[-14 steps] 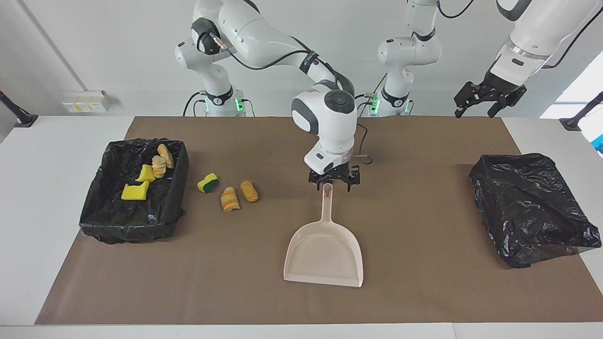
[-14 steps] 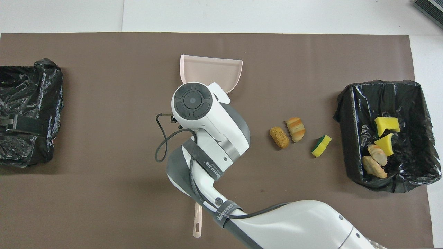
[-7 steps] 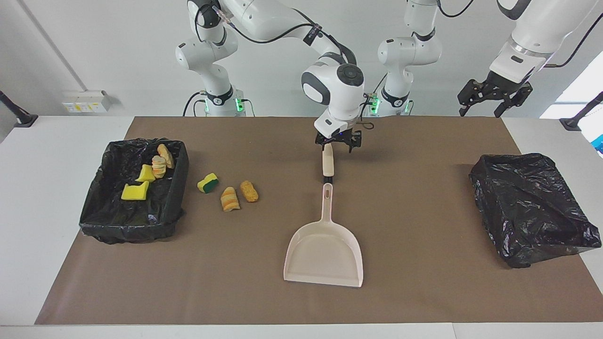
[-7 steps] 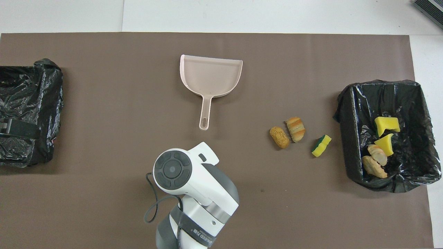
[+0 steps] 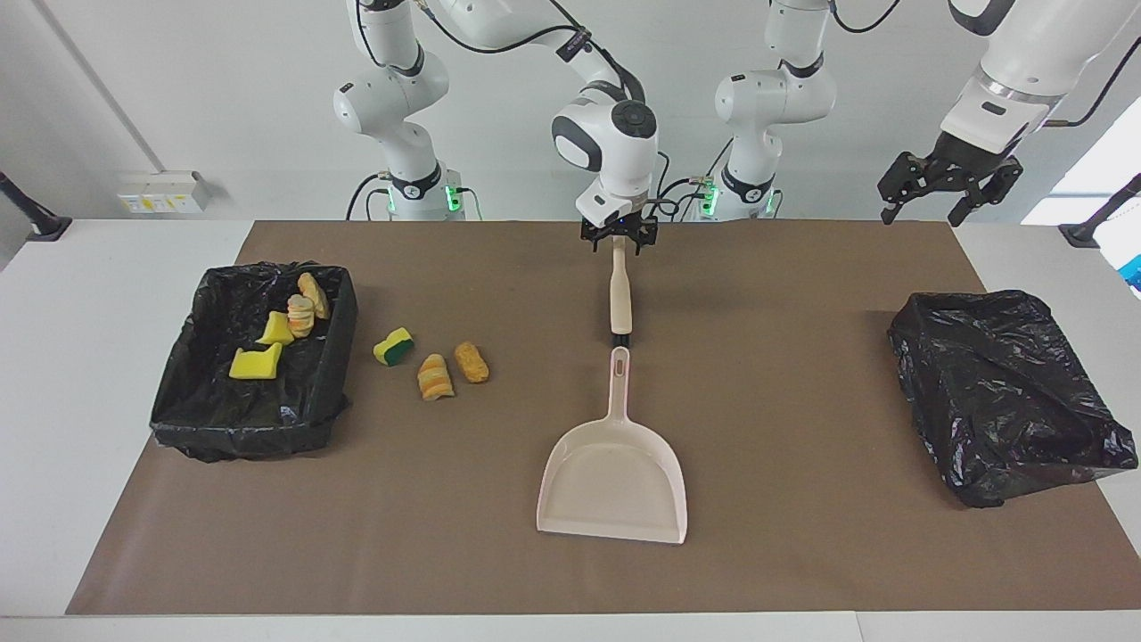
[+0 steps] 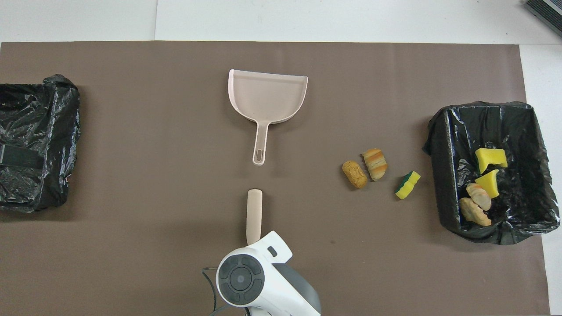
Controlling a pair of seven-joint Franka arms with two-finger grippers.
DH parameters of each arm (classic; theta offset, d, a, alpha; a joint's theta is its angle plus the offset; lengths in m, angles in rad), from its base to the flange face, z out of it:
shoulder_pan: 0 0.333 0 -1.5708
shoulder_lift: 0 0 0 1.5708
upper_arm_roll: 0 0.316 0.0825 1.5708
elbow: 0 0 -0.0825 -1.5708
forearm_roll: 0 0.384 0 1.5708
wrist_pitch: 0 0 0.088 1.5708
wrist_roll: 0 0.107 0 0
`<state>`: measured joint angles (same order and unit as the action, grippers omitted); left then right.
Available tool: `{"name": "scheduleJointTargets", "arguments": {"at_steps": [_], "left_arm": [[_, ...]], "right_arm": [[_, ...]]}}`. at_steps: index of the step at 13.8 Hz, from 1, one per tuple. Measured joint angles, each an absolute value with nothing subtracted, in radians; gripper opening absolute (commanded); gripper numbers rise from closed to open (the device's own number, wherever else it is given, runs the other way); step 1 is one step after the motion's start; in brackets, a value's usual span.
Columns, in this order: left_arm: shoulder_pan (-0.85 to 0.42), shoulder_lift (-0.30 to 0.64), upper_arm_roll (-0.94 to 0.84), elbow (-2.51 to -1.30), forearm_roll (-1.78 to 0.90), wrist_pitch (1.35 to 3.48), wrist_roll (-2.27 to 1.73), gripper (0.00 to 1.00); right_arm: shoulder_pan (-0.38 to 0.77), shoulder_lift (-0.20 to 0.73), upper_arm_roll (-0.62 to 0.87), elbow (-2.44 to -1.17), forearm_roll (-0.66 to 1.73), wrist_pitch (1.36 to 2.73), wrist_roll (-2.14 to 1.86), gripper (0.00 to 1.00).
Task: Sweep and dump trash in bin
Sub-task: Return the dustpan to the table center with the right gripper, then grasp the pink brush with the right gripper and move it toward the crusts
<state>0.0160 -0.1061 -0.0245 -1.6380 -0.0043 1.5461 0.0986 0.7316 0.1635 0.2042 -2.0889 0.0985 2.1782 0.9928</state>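
The right tool hangs over the brush's handle end, whether gripping it I cannot tell. Three scraps of trash lie well off toward the right arm's end, beside the bin; a slipped brush could scatter them. The left tool waits aloft, splayed.

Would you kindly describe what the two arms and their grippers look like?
Both arms are glossy white with rounded joints, dark grey bands and black cables clipped along the links; green lights glow at their bases. The right gripper and the left gripper are black and skeletal. The right arm's wrist carries a round dark grey cap.
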Motion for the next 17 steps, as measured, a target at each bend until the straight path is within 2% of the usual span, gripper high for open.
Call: {"name": "scheduleJointTargets", "arguments": {"at_steps": [4, 5, 10, 12, 17], "left_arm": [[0.016, -0.106, -0.027, -1.638, -0.004, 1.544, 0.099, 1.00], [0.016, -0.106, -0.027, -1.638, -0.004, 1.543, 0.099, 1.00], [0.016, -0.100, -0.031, -1.632, -0.004, 1.532, 0.099, 1.00], [0.016, -0.098, -0.033, -1.630, -0.004, 1.533, 0.099, 1.00], [0.016, -0.098, -0.032, -1.626, -0.004, 1.532, 0.099, 1.00]], "right_arm": [[0.731, 0.162, 0.203, -2.091, 0.099, 2.181, 0.993, 0.03], [0.731, 0.162, 0.203, -2.091, 0.099, 2.182, 0.993, 0.00], [0.731, 0.158, 0.202, -2.068, 0.099, 2.178, 0.993, 0.00], [0.711, 0.128, 0.195, -2.049, 0.099, 2.122, 0.992, 0.00], [0.487, -0.025, 0.185, -2.038, 0.094, 1.853, 0.775, 0.00]]}}
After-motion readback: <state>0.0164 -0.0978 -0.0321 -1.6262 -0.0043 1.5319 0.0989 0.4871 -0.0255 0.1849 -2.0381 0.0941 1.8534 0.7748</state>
